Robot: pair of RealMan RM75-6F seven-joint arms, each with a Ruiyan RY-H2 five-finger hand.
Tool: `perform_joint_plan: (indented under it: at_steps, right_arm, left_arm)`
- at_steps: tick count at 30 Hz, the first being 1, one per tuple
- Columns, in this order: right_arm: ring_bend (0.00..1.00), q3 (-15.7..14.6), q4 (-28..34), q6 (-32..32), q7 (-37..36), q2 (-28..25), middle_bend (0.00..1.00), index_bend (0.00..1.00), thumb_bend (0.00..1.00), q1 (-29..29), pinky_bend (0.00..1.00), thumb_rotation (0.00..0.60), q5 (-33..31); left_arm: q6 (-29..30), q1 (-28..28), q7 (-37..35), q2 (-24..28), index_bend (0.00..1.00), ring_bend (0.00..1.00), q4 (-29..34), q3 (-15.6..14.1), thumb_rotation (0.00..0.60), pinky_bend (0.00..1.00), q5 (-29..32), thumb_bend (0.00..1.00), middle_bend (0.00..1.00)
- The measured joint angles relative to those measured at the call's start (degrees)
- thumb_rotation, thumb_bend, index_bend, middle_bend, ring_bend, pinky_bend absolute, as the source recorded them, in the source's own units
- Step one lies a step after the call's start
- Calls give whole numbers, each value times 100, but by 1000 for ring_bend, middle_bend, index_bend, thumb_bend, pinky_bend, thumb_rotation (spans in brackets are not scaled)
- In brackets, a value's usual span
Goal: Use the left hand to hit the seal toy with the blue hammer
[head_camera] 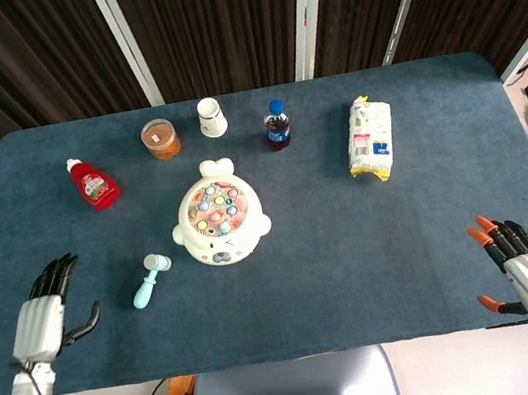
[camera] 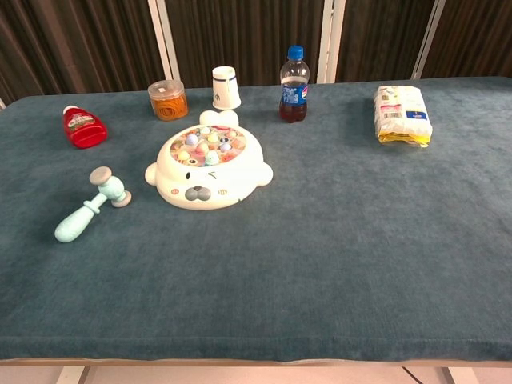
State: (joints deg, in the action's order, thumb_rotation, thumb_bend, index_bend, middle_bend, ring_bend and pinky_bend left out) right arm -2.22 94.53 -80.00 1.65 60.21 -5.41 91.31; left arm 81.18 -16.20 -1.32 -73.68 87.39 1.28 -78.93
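Note:
The white seal toy (head_camera: pixel 220 224) (camera: pixel 208 169), studded with coloured pegs, sits mid-table. To its left the light blue hammer (head_camera: pixel 149 279) (camera: pixel 91 204) lies loose on the blue cloth, head toward the toy. My left hand (head_camera: pixel 46 314) is open with fingers spread near the table's front left edge, well to the left of the hammer and apart from it. It does not show in the chest view. My right hand (head_camera: pixel 520 269) hangs open at the front right corner, orange fingertips spread, holding nothing.
Along the back stand a red ketchup bottle (head_camera: pixel 93 182), an orange-filled tub (head_camera: pixel 160 139), a white paper cup (head_camera: pixel 212 117) and a cola bottle (head_camera: pixel 277 125). A snack packet (head_camera: pixel 371 139) lies at the right. Dark curtains close off the back.

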Motion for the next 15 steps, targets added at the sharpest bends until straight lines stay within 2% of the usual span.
perform_joint_plan:
  at_steps: [1, 4, 9, 11, 15]
  right_arm:
    - [0, 2, 6, 4, 42, 14, 0, 0, 232, 0, 0, 600, -8]
    - [0, -1, 40, 45, 218, 71, 0, 0, 232, -10, 0, 600, -17]
    - [0, -20, 90, 6, 288, 103, 0, 0, 232, 5, 0, 600, 41]
    - [0, -20, 84, -3, 247, 91, 0, 0, 232, 11, 0, 600, 37]
    - [0, -32, 53, -22, 170, 56, 0, 0, 232, 26, 0, 600, 50]
  left_arm:
    - [207, 187, 1, 37, 0, 0, -7, -113, 596, 64, -109, 398, 0]
    - [686, 651, 151, 112, 0, 0, -27, -388, 600, 46, -381, 398, 0]
    - [1117, 842, 673, 160, 0, 0, -58, -591, 600, 28, -1038, 399, 0]
    - [1194, 855, 804, 183, 0, 0, -55, -617, 600, 25, -1150, 401, 0]
    - [891, 856, 776, 236, 0, 0, -40, -612, 600, 25, -1075, 392, 0]
